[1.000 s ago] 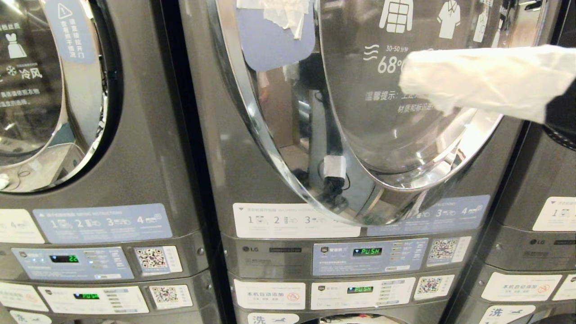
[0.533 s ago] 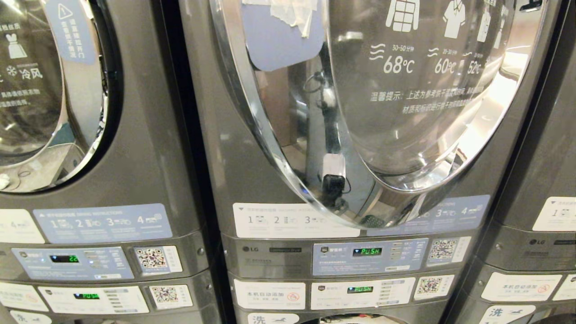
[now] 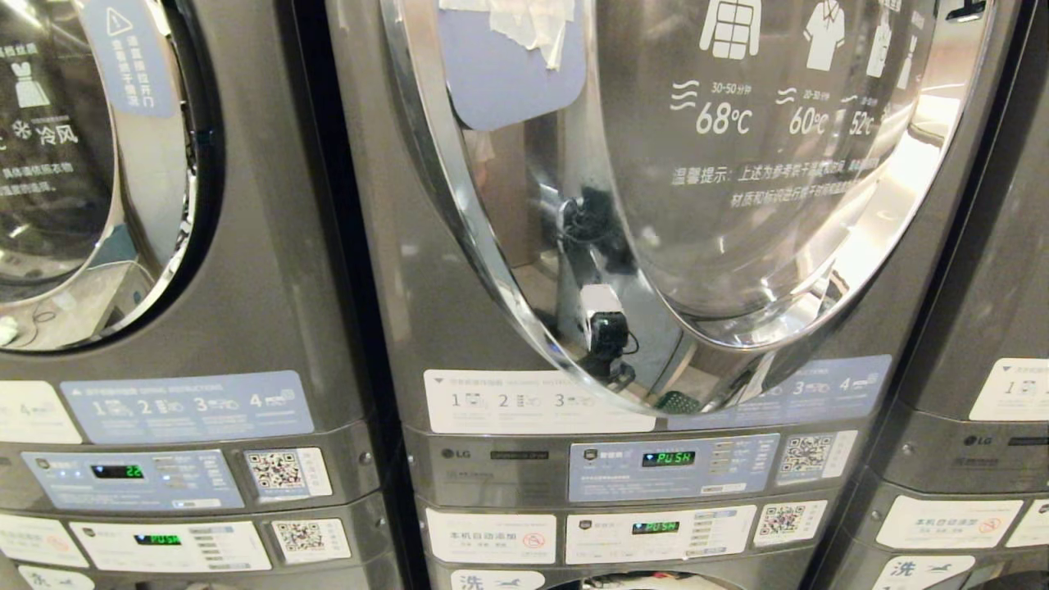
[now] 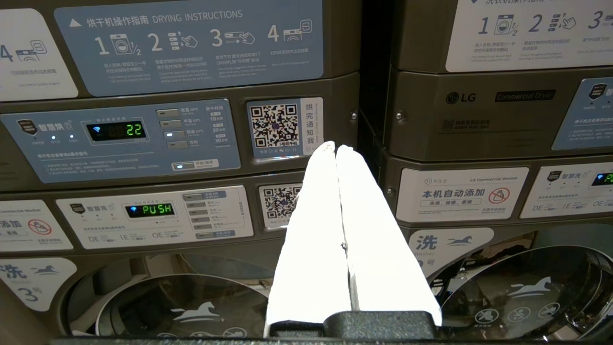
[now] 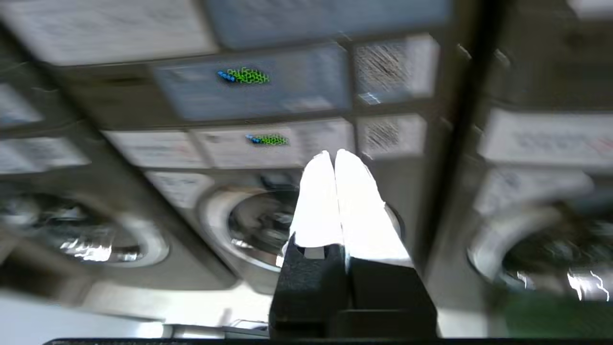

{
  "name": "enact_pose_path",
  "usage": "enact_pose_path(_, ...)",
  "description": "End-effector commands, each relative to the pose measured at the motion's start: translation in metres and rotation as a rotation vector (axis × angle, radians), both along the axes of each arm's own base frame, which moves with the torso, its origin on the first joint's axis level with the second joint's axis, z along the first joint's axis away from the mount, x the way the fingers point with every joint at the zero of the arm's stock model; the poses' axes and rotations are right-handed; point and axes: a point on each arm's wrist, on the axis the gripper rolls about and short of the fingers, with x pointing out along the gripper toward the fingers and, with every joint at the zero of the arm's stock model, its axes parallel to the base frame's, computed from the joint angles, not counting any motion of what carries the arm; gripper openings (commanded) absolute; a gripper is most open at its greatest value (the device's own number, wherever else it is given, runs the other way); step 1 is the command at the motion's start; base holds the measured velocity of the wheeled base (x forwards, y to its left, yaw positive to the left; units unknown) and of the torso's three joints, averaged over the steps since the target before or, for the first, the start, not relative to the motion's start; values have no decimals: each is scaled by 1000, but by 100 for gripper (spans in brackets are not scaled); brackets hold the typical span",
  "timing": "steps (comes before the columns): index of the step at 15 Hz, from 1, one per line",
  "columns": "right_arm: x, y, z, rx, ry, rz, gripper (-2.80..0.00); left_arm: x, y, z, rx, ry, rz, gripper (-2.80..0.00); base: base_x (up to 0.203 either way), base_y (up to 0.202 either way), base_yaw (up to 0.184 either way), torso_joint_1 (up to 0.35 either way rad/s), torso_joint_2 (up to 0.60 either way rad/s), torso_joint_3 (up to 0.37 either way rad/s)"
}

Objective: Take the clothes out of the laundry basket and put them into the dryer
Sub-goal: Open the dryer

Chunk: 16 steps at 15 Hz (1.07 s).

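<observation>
right gripper (image 5: 334, 155) was clenched on nothing, aimed at the panels under the dryer door (image 3: 737, 205), which sat closed. left gripper (image 4: 336, 148) parked, clenched too, prob idle. no clothes or basket in view.

Warm indoor light, glare on the chrome dryer door (image 3: 697, 205); right wrist view motion-blurred, others sharp

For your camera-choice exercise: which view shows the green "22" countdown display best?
The left wrist view: the green "22" display reads large and sharp. The head view shows it small, at lower left. The right wrist view is motion-blurred; its green displays are unreadable.
</observation>
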Motion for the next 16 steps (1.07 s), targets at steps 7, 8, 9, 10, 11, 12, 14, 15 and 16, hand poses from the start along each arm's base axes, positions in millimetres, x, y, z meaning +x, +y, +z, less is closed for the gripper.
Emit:
enact_pose_path(7, 19, 14, -89, -382, -170, -17, -280, 0, 0, 0, 1, 1, 1, -280, 0, 0, 0, 0, 0, 0)
enact_pose_path(8, 18, 15, -93, -381, -135, 54, -280, 0, 0, 0, -1, 1, 2, -280, 0, 0, 0, 0, 0, 0)
enact_pose_path(9, 19, 16, -95, -368, -118, 100, -280, 0, 0, 0, -1, 1, 0, -280, 0, 0, 0, 0, 0, 0)
enact_pose_path(10, 20, 18, -97, -339, -96, 116, -280, 0, 0, 0, 0, 1, 2, -280, 0, 0, 0, 0, 0, 0)
enact_pose_path(11, 20, 20, -101, -308, -66, 102, -280, 0, 0, 0, 0, 1, 0, -280, 0, 0, 0, 0, 0, 0)
enact_pose_path(12, 20, 20, -104, -292, -37, 54, -280, 0, 0, 0, 1, 0, 2, -280, 0, 0, 0, 0, 0, 0)
enact_pose_path(14, 17, 20, -107, -277, -53, 15, -280, 0, 0, 0, 0, 0, 1, -280, 0, 0, 0, 0, 0, 0)
enact_pose_path(15, 17, 20, -107, -270, -57, -1, -280, 0, 0, 0, 1, 0, 0, -280, 0, 0, 0, 0, 0, 0)
enact_pose_path(16, 18, 20, -107, -264, -55, -23, -280, 0, 0, 0, -1, 0, 1, -280, 0, 0, 0, 0, 0, 0)
